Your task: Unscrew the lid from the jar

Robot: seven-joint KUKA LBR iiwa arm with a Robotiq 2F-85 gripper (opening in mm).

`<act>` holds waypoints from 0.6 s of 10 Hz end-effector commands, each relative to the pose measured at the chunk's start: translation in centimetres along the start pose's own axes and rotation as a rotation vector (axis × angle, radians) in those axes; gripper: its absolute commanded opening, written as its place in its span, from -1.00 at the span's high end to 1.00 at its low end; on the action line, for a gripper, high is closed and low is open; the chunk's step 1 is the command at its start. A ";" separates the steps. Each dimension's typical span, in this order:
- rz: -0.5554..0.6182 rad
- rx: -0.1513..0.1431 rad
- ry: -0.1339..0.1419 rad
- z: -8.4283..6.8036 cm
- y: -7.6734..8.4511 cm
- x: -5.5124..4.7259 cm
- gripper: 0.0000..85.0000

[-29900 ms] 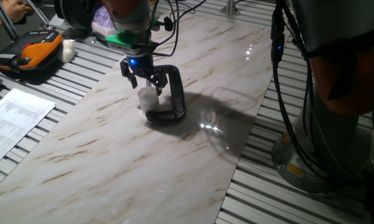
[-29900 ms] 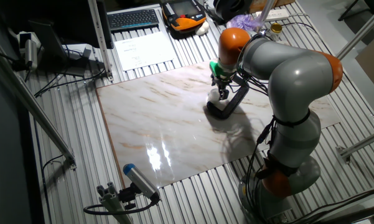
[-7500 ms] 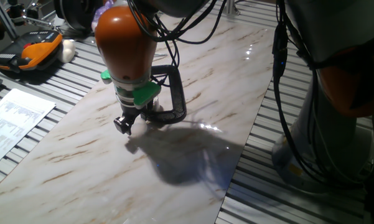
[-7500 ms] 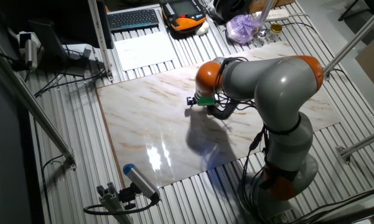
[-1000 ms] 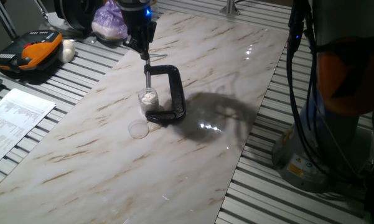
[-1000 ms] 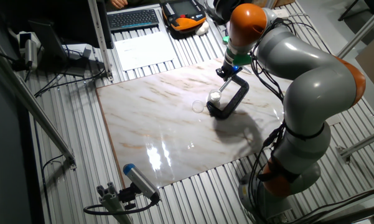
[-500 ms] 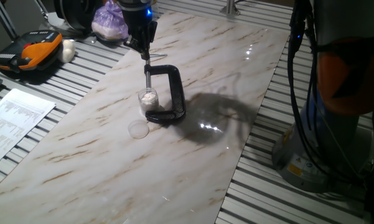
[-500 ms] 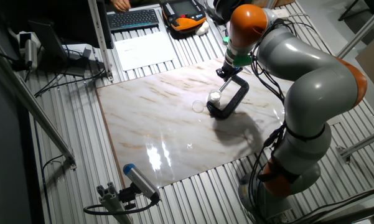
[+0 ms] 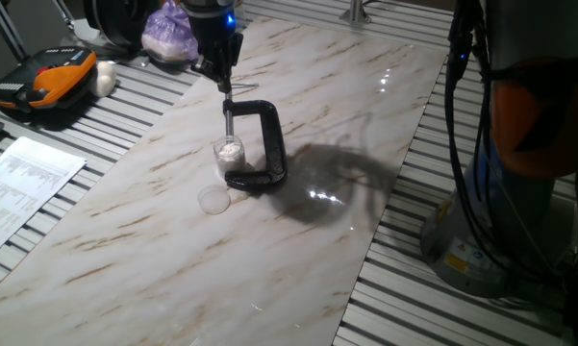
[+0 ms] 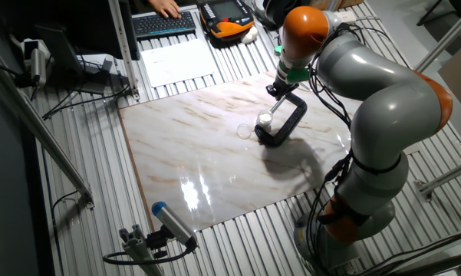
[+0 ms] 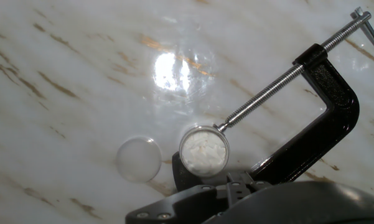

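**Jaws: shut, holding nothing**

Gripper [image 9: 221, 69] hangs above the clamp [image 9: 260, 144]. Jar [image 11: 203, 150] sits open in the clamp, white stuff inside. Lid [image 11: 139, 159] lies flat on the table [image 9: 298, 240], just beside the jar.

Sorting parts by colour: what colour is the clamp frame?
Black C-clamp, with a silver screw; clearest in the hand view.
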State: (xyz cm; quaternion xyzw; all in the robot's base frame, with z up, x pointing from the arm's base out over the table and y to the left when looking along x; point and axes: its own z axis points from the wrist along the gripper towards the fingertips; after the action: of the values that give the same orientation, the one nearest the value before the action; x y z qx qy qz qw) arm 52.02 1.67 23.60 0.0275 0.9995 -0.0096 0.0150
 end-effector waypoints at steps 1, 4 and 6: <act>0.000 0.000 0.000 0.0 0.0 0.0 1.00; 0.000 -0.003 0.000 0.0 0.0 -0.1 1.00; 0.001 -0.005 0.002 0.1 0.1 -0.1 1.00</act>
State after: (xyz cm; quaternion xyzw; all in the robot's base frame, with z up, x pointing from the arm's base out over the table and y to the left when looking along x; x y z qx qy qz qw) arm 52.12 1.73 23.53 0.0282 0.9995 -0.0073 0.0142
